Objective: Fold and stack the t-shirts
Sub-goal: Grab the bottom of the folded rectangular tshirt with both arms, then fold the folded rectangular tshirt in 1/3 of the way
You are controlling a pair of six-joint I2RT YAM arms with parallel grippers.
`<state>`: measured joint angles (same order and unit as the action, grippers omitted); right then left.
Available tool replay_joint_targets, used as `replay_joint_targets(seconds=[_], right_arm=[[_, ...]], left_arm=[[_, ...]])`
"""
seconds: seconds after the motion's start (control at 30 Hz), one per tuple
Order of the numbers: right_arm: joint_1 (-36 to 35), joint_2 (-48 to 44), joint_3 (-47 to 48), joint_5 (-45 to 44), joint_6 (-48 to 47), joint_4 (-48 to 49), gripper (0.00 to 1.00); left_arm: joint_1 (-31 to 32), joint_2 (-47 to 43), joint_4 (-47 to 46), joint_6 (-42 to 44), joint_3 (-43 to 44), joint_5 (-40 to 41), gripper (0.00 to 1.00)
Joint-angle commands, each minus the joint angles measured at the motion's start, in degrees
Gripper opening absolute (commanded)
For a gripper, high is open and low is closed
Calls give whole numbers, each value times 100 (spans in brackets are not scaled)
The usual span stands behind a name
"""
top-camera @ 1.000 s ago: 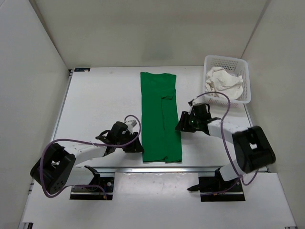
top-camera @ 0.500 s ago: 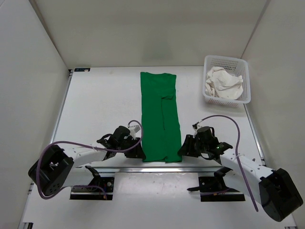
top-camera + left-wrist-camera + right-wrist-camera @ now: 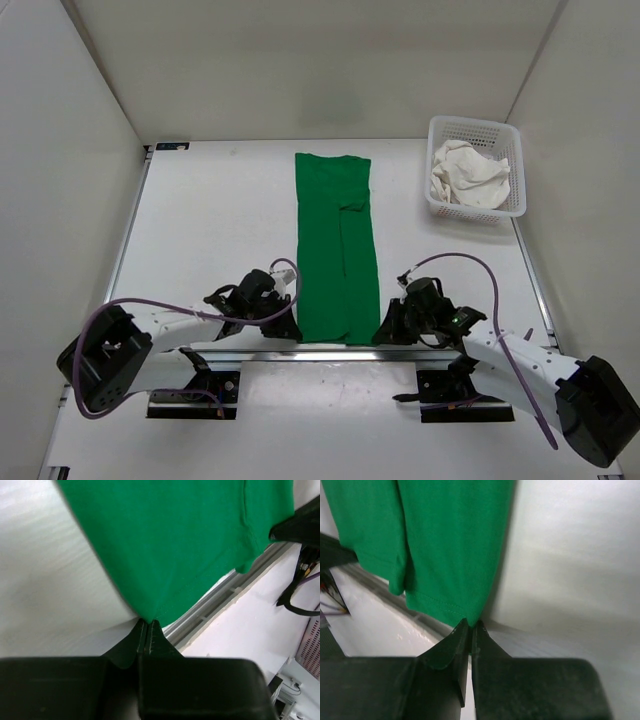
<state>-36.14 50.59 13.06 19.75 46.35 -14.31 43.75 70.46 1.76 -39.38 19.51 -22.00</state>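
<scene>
Now the green shirt (image 3: 337,250) lies at the middle of the counter (image 3: 220,230), already folded into a long strip that runs from 12 o'clock down to 6 o'clock. Its hem reaches the near rail. The left claw (image 3: 292,327) sits at the strip's 7 o'clock corner and the right claw (image 3: 384,330) at its 5 o'clock corner. Both wrist views show the jaws pressed together with a tip of green cloth pinched between them. An off-white shirt (image 3: 465,175) is bunched in the basket (image 3: 515,170) at 1 o'clock; no red one is in view.

The step in hand looks like the crosswise fold, bringing the hem up toward the collar end. Each grip takes only the very corner, so the lift should probably be slow, or the cloth may slide out. Both corners ought to rise together and stay level, no farther apart than the strip is wide, so the hem neither sags nor stretches. Carrying them in a low arc toward 12 o'clock, not dragging them, should keep the lower layers from shifting. The strip is layered at its hem, and the claws may not hold every layer, so one could hang behind. Setting the hem down square on the far edges, then letting go with both claws together, should leave a tidy half.
</scene>
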Motion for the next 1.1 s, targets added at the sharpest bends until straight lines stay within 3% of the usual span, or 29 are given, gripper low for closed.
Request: replay_joint_targets(seconds=[0.0,0.13,0.23,0.3,0.37,0.5,0.77,1.07], right_arm=[[-507,-101,65,-103,199,-502,0],[-947,-207,617,-357,165,-1126,0],[-281,-147,1162,-314,-476,-1355,0],[429,99,1523,-156,-968,-1259,1],[1060,764,2161,-112,-1782,-945,0],[1609,1934,3138,-278,-2287,-539,0],[2155,4184,4642,-103,-2446,68,0],[2410,5478,5715,-15,-2473,358,0]], left_arm=[[2,-461,489,-61,-219,20,0],[-331,-1636,1264,-237,-246,-102,0],[-761,-2018,1599,-159,122,-269,0],[-1034,-1799,1643,70,492,-253,0],[-1270,-935,1373,411,1209,63,0],[-1579,404,940,623,2291,598,0],[-2054,2242,887,808,4217,1382,0],[-2133,3720,1283,993,5501,1691,0]])
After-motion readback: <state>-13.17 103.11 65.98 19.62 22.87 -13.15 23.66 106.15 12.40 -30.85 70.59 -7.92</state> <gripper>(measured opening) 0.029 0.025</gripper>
